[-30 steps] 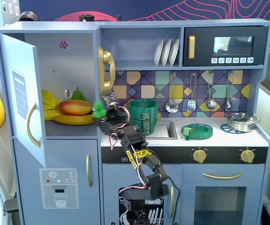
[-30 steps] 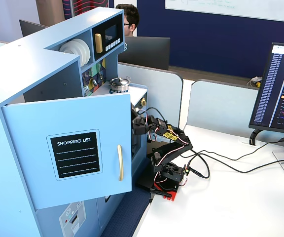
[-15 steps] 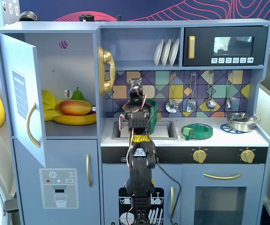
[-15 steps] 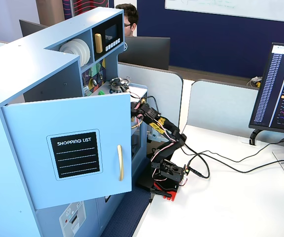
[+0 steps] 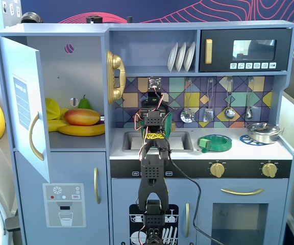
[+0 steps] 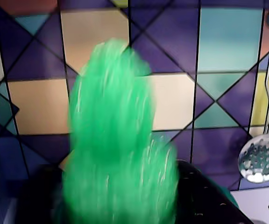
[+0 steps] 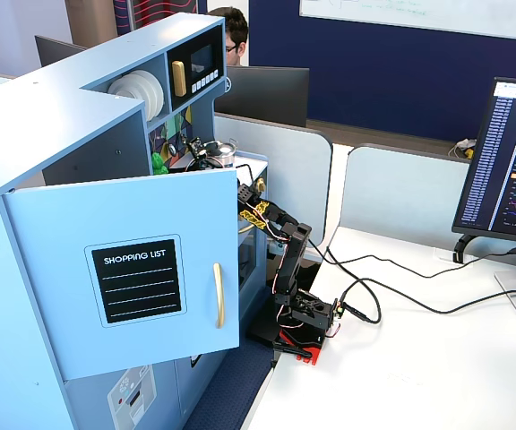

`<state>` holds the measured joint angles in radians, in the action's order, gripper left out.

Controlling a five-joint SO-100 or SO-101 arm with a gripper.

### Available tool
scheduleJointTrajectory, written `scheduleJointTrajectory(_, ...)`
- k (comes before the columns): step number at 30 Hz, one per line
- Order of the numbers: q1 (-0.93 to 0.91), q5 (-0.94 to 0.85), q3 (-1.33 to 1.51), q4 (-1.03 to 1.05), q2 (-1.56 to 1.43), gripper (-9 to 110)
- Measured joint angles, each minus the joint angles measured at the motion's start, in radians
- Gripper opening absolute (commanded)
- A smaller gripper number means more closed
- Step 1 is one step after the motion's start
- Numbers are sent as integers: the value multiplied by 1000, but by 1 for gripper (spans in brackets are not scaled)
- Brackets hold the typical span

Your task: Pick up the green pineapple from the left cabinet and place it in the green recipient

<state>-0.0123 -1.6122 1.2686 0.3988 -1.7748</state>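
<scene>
The green pineapple (image 6: 116, 140) fills the middle of the wrist view, blurred, between two black fingers (image 6: 204, 200) in front of the tiled backsplash. My gripper (image 6: 120, 196) is shut on it. In a fixed view the gripper (image 5: 154, 94) is raised against the backsplash above the sink, and the pineapple is hidden behind it. In another fixed view a bright green bit (image 7: 159, 163) shows at the gripper (image 7: 191, 152). The left cabinet (image 5: 80, 66) stands with its door (image 5: 22, 102) open. A dark green sliver (image 5: 168, 122) beside the arm may be the green recipient, mostly hidden.
A mango (image 5: 82, 117), bananas (image 5: 80, 130) and a green pear (image 5: 84, 103) lie in the cabinet. A flat green dish (image 5: 214, 143) and a metal pan (image 5: 262, 131) sit on the counter. Utensils (image 5: 188, 113) hang on the backsplash; a slotted spoon (image 6: 260, 158) is near the gripper.
</scene>
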Motion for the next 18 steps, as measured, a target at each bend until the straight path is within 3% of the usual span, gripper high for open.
scheduleJointTrajectory(12, 6, 0, 20, -18, -6, 39)
scheduleJointTrajectory(18, 6, 28, 229, -20, -176, 37)
